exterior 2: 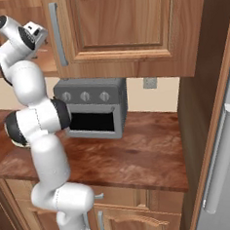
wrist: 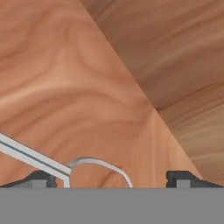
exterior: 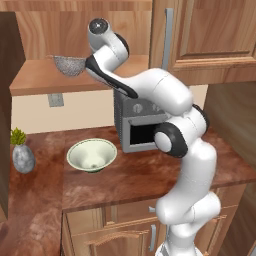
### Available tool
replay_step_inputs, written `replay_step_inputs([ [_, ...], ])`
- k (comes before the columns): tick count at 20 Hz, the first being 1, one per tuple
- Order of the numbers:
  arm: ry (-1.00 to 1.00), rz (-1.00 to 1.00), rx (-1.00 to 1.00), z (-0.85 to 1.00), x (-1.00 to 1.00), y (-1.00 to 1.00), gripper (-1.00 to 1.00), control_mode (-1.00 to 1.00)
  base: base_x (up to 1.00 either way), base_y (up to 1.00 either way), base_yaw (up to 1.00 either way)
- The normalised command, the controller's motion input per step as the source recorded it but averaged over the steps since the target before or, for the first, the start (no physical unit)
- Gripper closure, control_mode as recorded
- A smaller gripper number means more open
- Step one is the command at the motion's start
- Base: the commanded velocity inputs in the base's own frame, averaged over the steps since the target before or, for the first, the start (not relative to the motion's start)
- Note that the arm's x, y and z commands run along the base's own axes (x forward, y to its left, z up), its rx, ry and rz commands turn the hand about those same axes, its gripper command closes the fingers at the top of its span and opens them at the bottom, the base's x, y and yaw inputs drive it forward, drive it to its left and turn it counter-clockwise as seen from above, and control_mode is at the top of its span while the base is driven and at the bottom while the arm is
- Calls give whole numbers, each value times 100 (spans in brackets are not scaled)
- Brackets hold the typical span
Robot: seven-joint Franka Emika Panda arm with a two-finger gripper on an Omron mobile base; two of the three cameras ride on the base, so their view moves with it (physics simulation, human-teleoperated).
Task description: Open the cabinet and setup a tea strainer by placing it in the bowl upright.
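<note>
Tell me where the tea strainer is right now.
In the left base view the tea strainer sits on the open cabinet's shelf, upper left, above the bowl on the counter.

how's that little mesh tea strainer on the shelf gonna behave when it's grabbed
The tea strainer looks thin mesh, so probably light and easily nudged along the cabinet shelf. Its rounded cup may rock or tip. The thin wire handle could slip between the open pincer tips.
</note>
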Motion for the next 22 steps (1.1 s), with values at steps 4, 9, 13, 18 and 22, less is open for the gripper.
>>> replay_step_inputs([
  [4,3,1,0,-6,25,11,-100,-100,0,0,0],
  [9,0,5,0,0,12,28,-100,-100,0,0,0],
  [13,0,4,0,0,5,26,100,-100,0,0,0],
  [18,0,4,0,0,2,20,100,-100,0,0,0],
  [22,0,4,0,0,0,15,100,-100,0,0,0],
])
